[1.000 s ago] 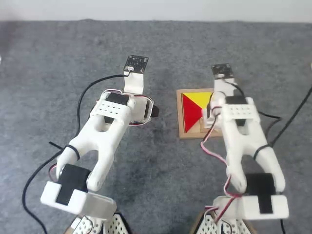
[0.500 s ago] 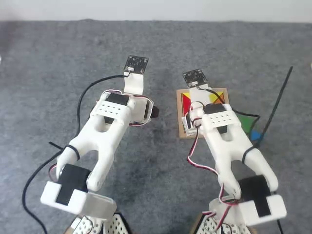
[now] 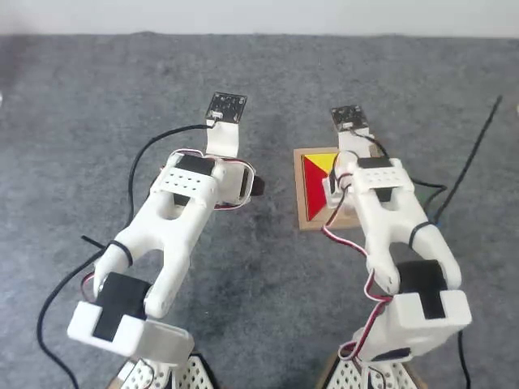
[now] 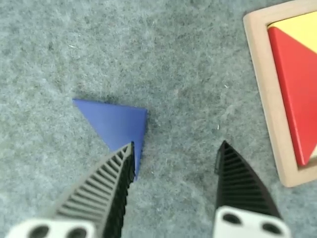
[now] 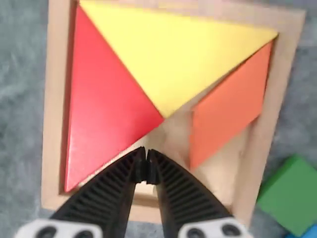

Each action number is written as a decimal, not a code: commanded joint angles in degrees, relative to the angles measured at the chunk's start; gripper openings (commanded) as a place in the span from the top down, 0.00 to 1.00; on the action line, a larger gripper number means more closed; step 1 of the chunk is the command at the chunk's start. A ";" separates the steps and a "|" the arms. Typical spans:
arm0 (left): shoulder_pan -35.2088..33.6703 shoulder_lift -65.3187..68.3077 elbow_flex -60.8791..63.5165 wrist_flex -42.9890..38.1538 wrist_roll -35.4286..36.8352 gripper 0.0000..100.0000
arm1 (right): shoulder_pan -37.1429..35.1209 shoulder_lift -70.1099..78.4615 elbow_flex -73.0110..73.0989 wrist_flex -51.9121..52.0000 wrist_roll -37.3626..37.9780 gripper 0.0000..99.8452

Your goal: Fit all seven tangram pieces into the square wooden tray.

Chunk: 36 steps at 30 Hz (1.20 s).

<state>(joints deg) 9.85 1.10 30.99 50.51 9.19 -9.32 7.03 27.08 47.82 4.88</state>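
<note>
In the high view the right arm (image 3: 393, 227) covered most of the square wooden tray (image 3: 298, 194), so its left part, most of the red triangle (image 3: 315, 190) and part of the yellow triangle (image 3: 324, 162) could be seen. An orange piece (image 5: 225, 106) lay in the tray beside them. A green piece (image 5: 290, 198), cut off at the frame edge, sat outside it. The right gripper (image 5: 147, 150) hung clenched on nothing over bare tray wood at the red triangle's edge. The small blue triangle (image 4: 116, 124) lay on grey felt (image 4: 188, 59), one corner hidden behind a finger (image 4: 109, 183) of the spread left gripper (image 4: 177, 146), outside the gap
</note>
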 commanded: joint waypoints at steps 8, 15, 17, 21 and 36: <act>0.35 -3.25 0.04 -0.88 -0.53 0.74 | 2.68 -0.40 -3.52 -4.00 0.53 0.98; 0.44 -3.25 0.13 -0.97 -0.53 0.74 | 2.95 -11.12 1.67 -3.30 -2.55 0.98; 0.44 -3.25 0.13 -0.97 -0.62 0.74 | 2.86 -16.66 4.75 -3.47 -2.46 0.98; 0.44 -3.25 0.13 -0.97 -2.11 0.74 | 1.98 -23.25 10.11 -3.21 -0.44 0.98; 0.35 -3.16 0.13 -0.97 -2.11 0.74 | 2.33 -8.66 10.11 -4.09 0.09 0.98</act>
<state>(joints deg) 9.85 1.01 31.34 50.51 7.60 -7.12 -2.99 40.62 44.66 4.18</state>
